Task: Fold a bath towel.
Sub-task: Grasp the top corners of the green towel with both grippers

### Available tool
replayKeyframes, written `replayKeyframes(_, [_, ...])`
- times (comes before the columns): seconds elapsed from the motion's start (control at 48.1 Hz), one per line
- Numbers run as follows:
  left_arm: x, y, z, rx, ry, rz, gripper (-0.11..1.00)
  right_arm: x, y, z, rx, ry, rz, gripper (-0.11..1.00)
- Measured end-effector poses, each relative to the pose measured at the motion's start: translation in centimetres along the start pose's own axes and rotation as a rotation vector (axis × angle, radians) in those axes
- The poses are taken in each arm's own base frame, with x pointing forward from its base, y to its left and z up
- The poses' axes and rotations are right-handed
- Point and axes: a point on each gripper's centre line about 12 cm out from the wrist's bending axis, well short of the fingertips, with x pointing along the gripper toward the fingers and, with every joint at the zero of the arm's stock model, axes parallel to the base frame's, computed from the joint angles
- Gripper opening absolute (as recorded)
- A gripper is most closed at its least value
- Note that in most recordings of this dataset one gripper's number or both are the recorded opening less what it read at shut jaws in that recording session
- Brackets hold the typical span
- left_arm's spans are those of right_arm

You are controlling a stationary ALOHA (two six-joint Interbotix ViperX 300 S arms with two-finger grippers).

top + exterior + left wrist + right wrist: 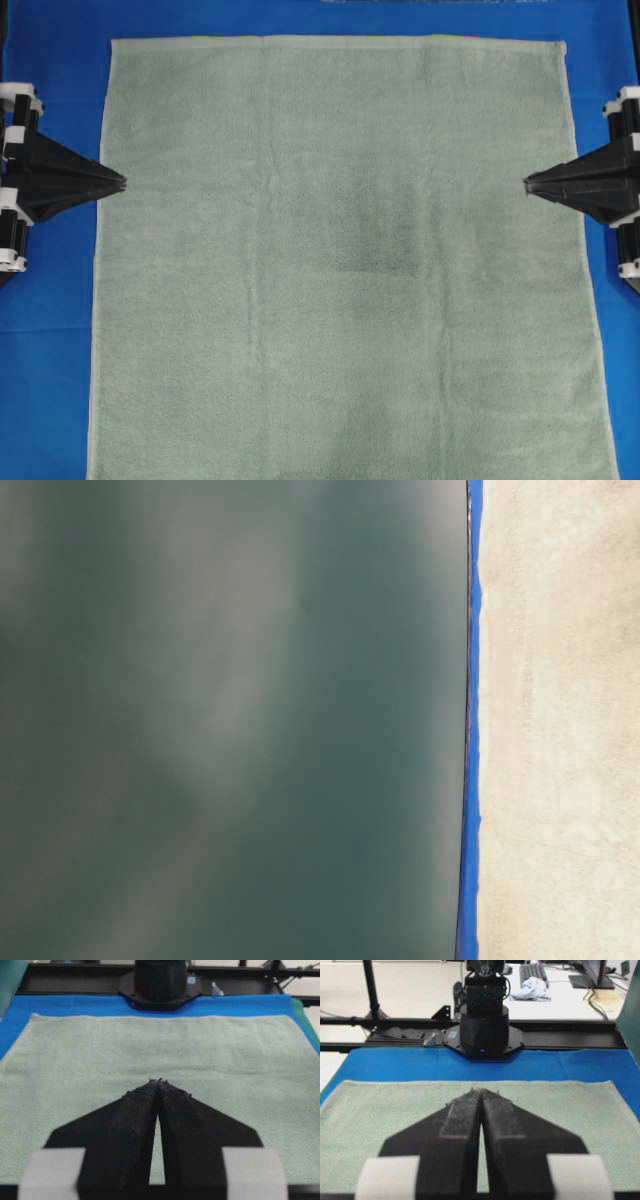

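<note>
We see the bath towel (340, 260) lying flat and spread wide on the blue cloth (50, 300) that covers the bench. The towel fills most of the overhead view, and its near end runs out of the picture. It has a darker patch near its middle.

The left gripper (122, 183) sits at the towel's left edge, with its tips pressed together and nothing between them. The right gripper (528, 183) sits at the towel's right edge, tips together too, holding nothing. Both point in toward the middle of the towel.

From the right wrist view, we see a black robot base (484, 1030) past the towel's far edge.

We see no boxes or bins here.
</note>
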Motion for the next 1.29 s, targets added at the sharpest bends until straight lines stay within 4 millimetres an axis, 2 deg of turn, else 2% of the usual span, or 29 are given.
replayKeyframes(0.062, [0.1,0.6,0.3,0.031,0.014,0.028,0.0,0.1,-0.5,0.5,-0.011,-0.001,-0.026,0.0])
replayKeyframes(0.125, [0.2,1.5,0.9,0.049,0.037,0.077,0.0,0.3,-1.9,1.4,-0.004,0.018,-0.093,0.0])
replayKeyframes(0.354, [0.7,4.2,2.1,0.086,0.181,0.199,0.0,0.0,-6.5,3.6,-0.003,0.245,-0.32,0.0])
replayKeyframes(0.52, [0.9,7.0,1.9,0.098,0.273,0.317,0.0,-0.4,-10.2,2.9,-0.015,0.465,-0.474,0.01])
replayKeyframes(0.603, [1.1,8.7,0.6,0.081,0.352,0.379,0.01,-0.6,-12.4,1.2,0.011,0.594,-0.552,0.01])
replayKeyframes(0.645, [1.2,9.6,-0.2,0.074,0.401,0.407,0.06,-0.8,-13.3,0.2,0.025,0.653,-0.583,0.05])
replayKeyframes(0.687, [1.3,10.4,-0.9,0.062,0.447,0.431,0.16,-0.8,-14.4,-1.0,0.036,0.726,-0.611,0.17])
replayKeyframes(0.832, [2.1,12.9,-3.4,0.096,0.61,0.463,0.59,-0.9,-18.0,-4.2,0.038,0.96,-0.67,0.59])
replayKeyframes(0.874, [2.5,13.5,-3.9,0.103,0.646,0.462,0.72,-0.7,-19.0,-5.0,0.032,1.012,-0.676,0.64])
replayKeyframes(0.957, [3.2,14.8,-4.8,0.095,0.695,0.476,0.86,0.0,-20.4,-6.4,0.022,1.083,-0.664,0.6])
replayKeyframes(1.103, [3.9,17.6,-7.3,0.06,0.788,0.519,0.85,1.2,-23.1,-9.9,0.034,1.17,-0.642,0.59])
replayKeyframes(1.29, [4.3,21.1,-13.1,0.016,0.887,0.561,0.86,1.8,-25.5,-15.6,0.064,1.209,-0.621,0.59])
